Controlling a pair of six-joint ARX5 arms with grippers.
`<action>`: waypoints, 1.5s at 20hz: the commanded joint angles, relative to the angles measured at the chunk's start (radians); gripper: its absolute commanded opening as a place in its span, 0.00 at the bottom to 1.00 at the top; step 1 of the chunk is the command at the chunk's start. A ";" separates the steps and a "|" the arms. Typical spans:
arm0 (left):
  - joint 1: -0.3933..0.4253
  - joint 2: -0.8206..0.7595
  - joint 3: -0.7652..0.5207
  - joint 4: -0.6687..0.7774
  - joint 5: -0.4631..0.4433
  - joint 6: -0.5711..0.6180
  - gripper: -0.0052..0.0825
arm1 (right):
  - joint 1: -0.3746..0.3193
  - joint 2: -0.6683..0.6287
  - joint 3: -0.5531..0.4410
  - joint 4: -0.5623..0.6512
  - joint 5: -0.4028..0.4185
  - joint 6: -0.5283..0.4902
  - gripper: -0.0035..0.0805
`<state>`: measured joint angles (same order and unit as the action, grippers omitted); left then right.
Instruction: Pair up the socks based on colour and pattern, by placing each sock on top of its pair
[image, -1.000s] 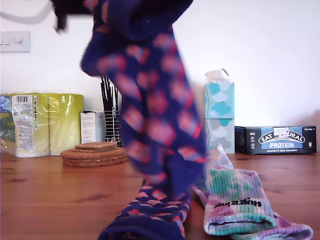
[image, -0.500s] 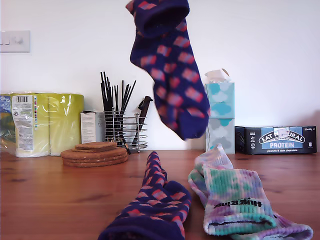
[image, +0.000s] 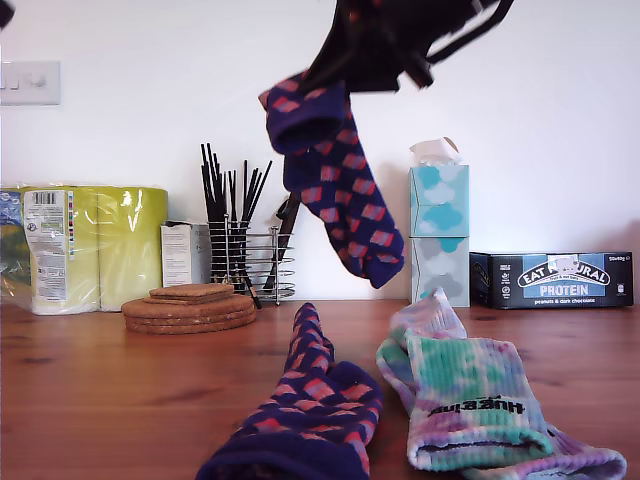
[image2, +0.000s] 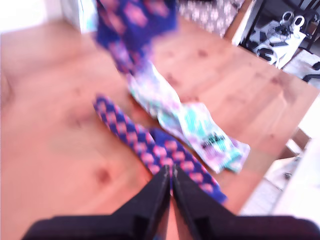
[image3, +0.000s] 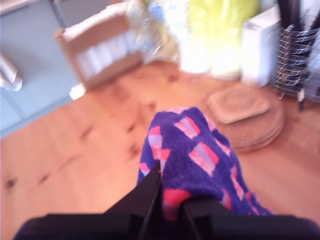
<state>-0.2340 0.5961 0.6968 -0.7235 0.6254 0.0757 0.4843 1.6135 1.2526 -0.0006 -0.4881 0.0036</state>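
- A navy sock with pink-red blocks (image: 305, 420) lies at the wooden table's (image: 90, 400) front edge, just beside a tie-dye sock pair (image: 465, 405) stacked toward the exterior view's right.
- My first gripper (image2: 171, 181) hovers over them — jaws pressed together, nothing between.
- My second gripper (image3: 172, 192) pinches the second navy sock (image: 335, 180) by its cuff, dangling well above the table.
- Behind stand cork coasters (image: 190, 308), a wire utensil holder (image: 245, 255) and tissue boxes (image: 438, 235) — by the wall.

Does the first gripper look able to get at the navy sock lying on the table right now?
Probably yes. My first gripper hangs empty and shut above the lying navy sock, with nothing between them. My second gripper holds the other navy sock aloft.
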 joint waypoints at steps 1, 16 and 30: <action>-0.002 -0.020 -0.004 -0.003 -0.002 -0.024 0.03 | -0.014 0.056 0.038 0.042 -0.026 0.044 0.03; -0.002 -0.027 -0.004 -0.008 -0.029 -0.015 0.03 | 0.057 0.134 -0.053 -0.508 -0.393 0.145 0.03; -0.002 -0.027 -0.004 0.017 -0.058 0.003 0.03 | 0.170 0.128 -0.278 -0.506 -0.312 0.130 0.56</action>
<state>-0.2340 0.5713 0.6975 -0.7101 0.5667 0.0708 0.6632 1.7515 0.9760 -0.5041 -0.8070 0.1337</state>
